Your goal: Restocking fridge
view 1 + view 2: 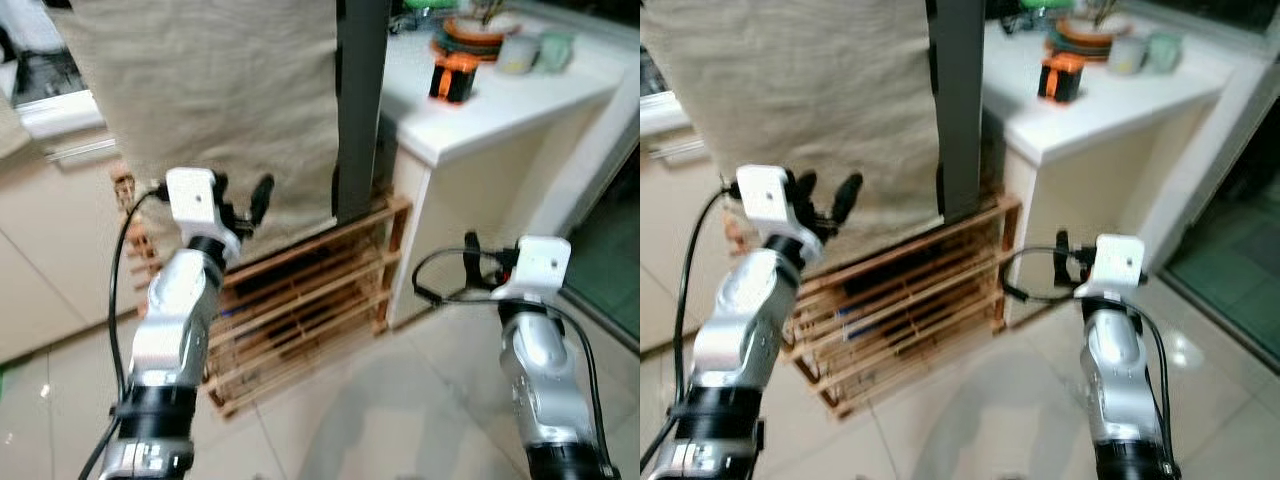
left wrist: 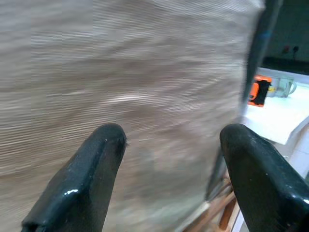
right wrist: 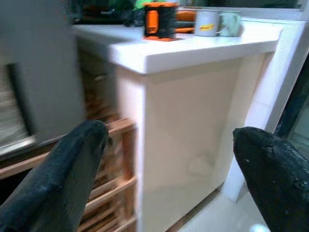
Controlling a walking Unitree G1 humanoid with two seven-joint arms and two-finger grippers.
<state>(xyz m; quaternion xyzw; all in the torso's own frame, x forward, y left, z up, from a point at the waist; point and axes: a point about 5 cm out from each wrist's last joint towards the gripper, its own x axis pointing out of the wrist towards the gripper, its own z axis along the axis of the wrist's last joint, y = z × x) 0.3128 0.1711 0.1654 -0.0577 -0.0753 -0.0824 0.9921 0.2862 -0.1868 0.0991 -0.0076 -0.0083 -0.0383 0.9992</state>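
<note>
I hold the left gripper (image 1: 243, 212) raised toward the cloth-draped fridge (image 1: 220, 100), probably reaching for it; the right gripper (image 3: 174, 159) faces the bench (image 3: 193, 48). Both fingers spread, empty.

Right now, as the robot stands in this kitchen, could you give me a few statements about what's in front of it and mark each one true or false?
1. The left gripper is open, facing a beige cloth. True.
2. The right gripper is holding a mug. False: its fingers are spread with nothing between them, facing the side of the white counter.
3. An orange and black object stands on the white counter. True.
4. The wooden slatted rack sits on top of the counter. False: it stands on the floor, below the beige cloth.
5. Two mugs stand on the counter. True.
</note>
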